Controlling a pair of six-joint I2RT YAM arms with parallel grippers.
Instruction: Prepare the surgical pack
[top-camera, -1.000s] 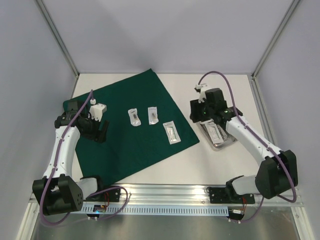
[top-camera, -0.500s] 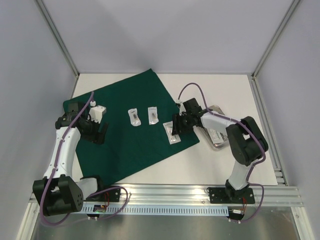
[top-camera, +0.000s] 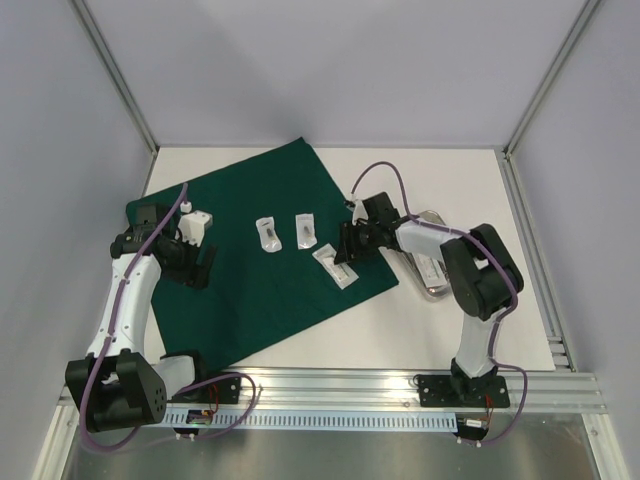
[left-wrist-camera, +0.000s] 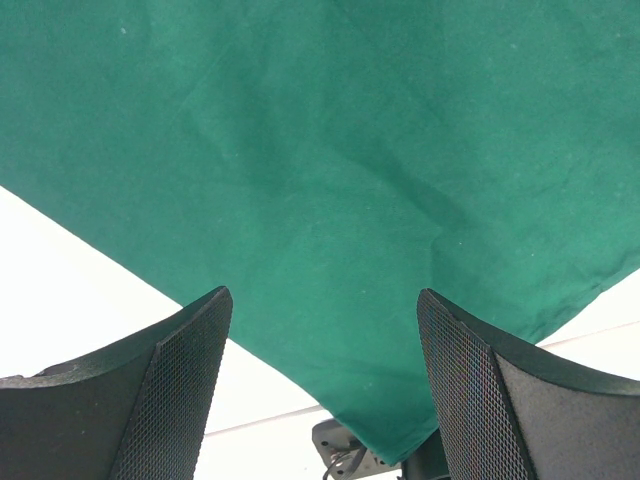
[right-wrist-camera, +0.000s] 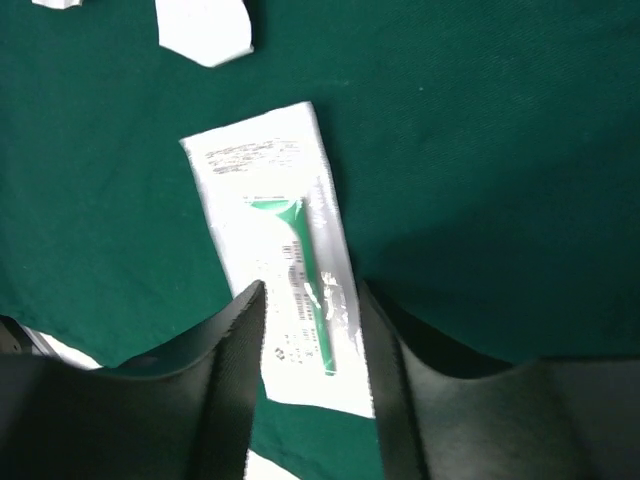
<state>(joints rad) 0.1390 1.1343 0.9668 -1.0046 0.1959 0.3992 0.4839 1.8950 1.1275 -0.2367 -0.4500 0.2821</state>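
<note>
The left gripper (left-wrist-camera: 320, 296) is hovering wide open over the green cloth (left-wrist-camera: 300, 150), holding nothing. The right gripper (right-wrist-camera: 308, 300) is arranging a clear pouch (right-wrist-camera: 275, 230) on the cloth's right side, fingers narrowly parted astride its near end. Next it probably needs to close on the pouch and keep working at it on the cloth. A second ago it was working over that tray, and the pouch has since turned slightly leftward.
</note>
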